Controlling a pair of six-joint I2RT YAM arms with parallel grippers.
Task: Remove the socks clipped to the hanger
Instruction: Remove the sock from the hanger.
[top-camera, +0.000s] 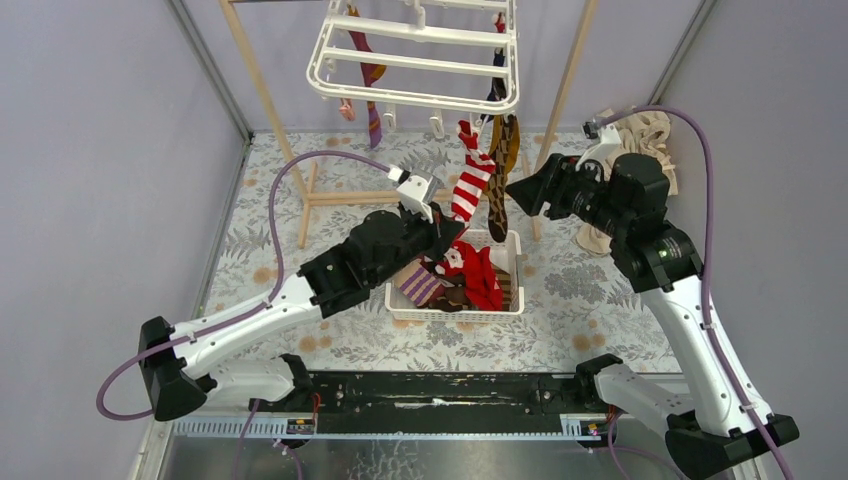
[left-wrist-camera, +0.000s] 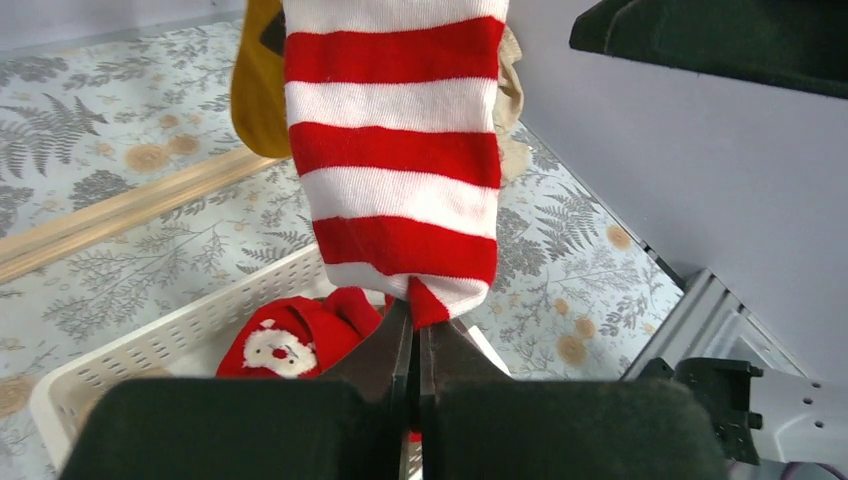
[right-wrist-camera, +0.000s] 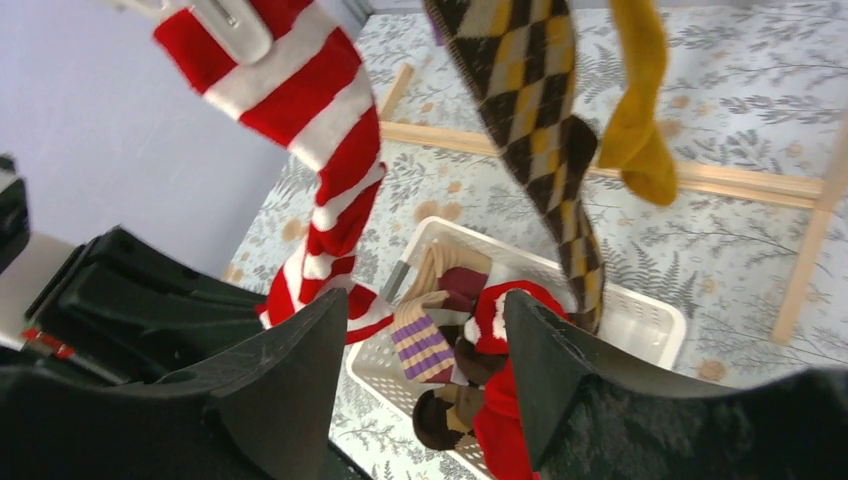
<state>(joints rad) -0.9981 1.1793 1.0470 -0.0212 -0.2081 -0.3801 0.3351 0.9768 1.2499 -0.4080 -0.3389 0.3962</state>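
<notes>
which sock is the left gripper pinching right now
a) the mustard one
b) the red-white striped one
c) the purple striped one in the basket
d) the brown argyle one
b: in the left wrist view the left gripper is shut on the bottom tip of the red-white striped sock, which hangs from the hanger.

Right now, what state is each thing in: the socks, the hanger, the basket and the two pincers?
hanger: carrying several socks.
red-white striped sock: clipped at its top, lower end pinched.
brown argyle sock: hanging from the hanger.
mustard sock: hanging.
white basket: holding several socks.
left pincer: shut on the red-white striped sock's lower end.
right pincer: open, holding nothing.
</notes>
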